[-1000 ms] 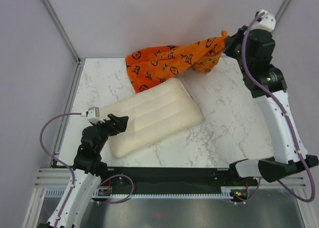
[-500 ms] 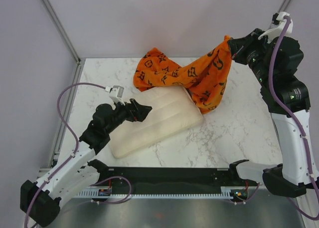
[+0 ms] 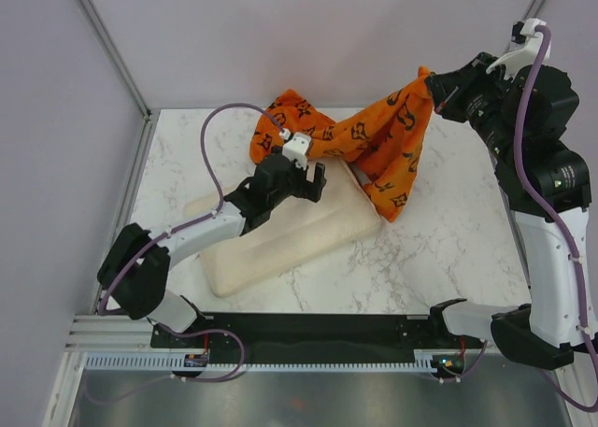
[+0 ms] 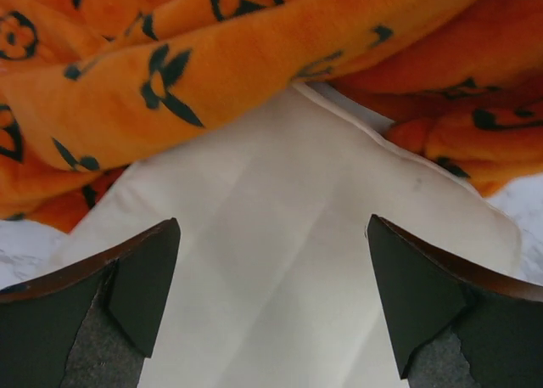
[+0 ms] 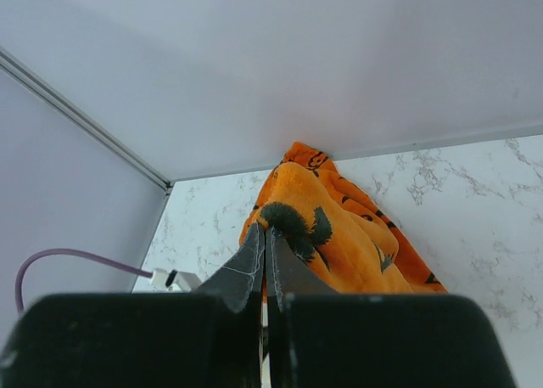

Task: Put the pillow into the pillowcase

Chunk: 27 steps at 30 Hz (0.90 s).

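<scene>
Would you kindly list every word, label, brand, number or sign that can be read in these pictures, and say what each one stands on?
No text can be read in any view.
The pillowcase: black flower, star and monogram-like motifs, too small and creased to read as letters.
The pillow: plain cream, no print or label showing.

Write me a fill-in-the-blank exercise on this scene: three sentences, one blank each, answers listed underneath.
1. The pillowcase is ____ with black motifs.
2. The right gripper is ____ on one end of it, holding that end up above the table.
3. The left gripper hovers over the pillow with its jaws ____.
Missing words: orange; shut; open.
</scene>
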### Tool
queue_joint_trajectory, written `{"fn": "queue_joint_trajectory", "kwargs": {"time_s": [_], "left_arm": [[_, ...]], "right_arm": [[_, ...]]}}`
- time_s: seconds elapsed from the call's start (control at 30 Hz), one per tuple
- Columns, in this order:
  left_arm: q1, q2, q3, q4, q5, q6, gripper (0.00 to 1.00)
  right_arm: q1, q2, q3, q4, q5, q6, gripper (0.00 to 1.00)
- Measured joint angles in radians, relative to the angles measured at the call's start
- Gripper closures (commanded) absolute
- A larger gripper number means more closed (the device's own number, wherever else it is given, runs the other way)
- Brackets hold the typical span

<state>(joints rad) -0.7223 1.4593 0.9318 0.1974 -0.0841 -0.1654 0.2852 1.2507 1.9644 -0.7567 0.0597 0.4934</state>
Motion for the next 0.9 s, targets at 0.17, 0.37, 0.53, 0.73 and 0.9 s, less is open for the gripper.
{"fn": "queue_joint_trajectory", "kwargs": {"time_s": [0.17, 0.37, 0.53, 0.73, 0.9], "left_arm": [[0.0, 0.2, 0.198, 0.01, -0.199, 0.112, 0.0], [0.023, 0.368, 0.396, 0.015, -0.313, 0.175, 0.2], [0.057, 0.433, 0.495, 0.002, -0.257, 0.201, 0.98], [0.062, 0.353, 0.451, -0.044, -0.309, 0.219, 0.98], [-0.013, 0.073, 0.403, -0.167, -0.526, 0.313, 0.98]], "right_arm": [[0.0, -0.002, 0.008, -0.014, -0.004, 0.0, 1.0], [0.0, -0.003, 0.008, -0.025, -0.016, 0.001, 1.0], [0.0, -0.01, 0.008, -0.032, -0.017, 0.0, 1.0], [0.0, -0.019, 0.011, -0.049, 0.028, 0.0, 1.0], [0.0, -0.077, 0.003, -0.063, 0.055, 0.0, 1.0]]}}
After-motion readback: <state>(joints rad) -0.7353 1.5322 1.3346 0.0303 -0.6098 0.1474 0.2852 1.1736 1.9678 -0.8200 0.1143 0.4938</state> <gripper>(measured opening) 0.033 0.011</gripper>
